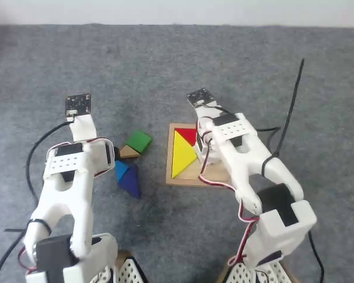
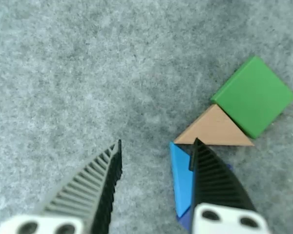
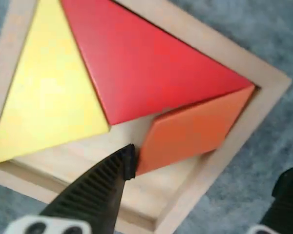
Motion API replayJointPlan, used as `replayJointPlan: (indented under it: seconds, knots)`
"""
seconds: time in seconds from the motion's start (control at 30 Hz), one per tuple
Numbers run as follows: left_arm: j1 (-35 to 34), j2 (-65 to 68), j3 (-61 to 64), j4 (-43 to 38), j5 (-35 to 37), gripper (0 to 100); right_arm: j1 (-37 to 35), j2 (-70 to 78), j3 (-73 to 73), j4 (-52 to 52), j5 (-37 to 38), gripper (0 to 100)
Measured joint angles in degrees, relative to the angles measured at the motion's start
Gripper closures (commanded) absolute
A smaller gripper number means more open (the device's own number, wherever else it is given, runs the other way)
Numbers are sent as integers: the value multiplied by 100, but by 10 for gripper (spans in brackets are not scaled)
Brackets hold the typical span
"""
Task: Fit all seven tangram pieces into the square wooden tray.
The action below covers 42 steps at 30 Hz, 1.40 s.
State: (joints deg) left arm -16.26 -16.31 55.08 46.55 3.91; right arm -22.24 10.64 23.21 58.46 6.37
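Observation:
The square wooden tray [image 1: 177, 178] holds a yellow triangle [image 1: 182, 154] and a red triangle [image 1: 189, 135]. In the right wrist view an orange parallelogram [image 3: 190, 129] lies flat beside the red triangle [image 3: 146, 58] and the yellow triangle [image 3: 49, 92]. My right gripper [image 3: 205, 178] hangs open over the tray, one fingertip [image 3: 122, 163] touching the orange piece's corner. A green square [image 2: 254, 95], tan triangle [image 2: 215, 129], light blue triangle [image 2: 180, 178] and dark blue piece [image 1: 130, 183] lie on the carpet. My left gripper [image 2: 156, 156] is open beside them, one finger [image 2: 210, 180] over the light blue triangle.
Grey carpet [image 1: 253, 65] covers the whole table. A black cable [image 1: 292, 106] runs along the right of the tray. The loose pieces cluster just left of the tray rim [image 3: 263, 107]. Both arm bases [image 1: 124, 268] stand at the near edge.

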Motion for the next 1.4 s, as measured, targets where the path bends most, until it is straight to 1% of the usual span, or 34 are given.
replayJointPlan:
  seconds: [0.47, 0.87, 1.17, 1.4]
  knots:
    - [0, 0, 0, 0, 0, 776, 123, -53, -9, 299, 0, 563]
    - [0, 0, 0, 0, 0, 776, 237, -264, -9, 26, 0, 563]
    - [0, 0, 0, 0, 0, 776, 237, 703, -932, 26, 0, 563]
    - [0, 0, 0, 0, 0, 776, 237, 782, -1152, 35, 0, 563]
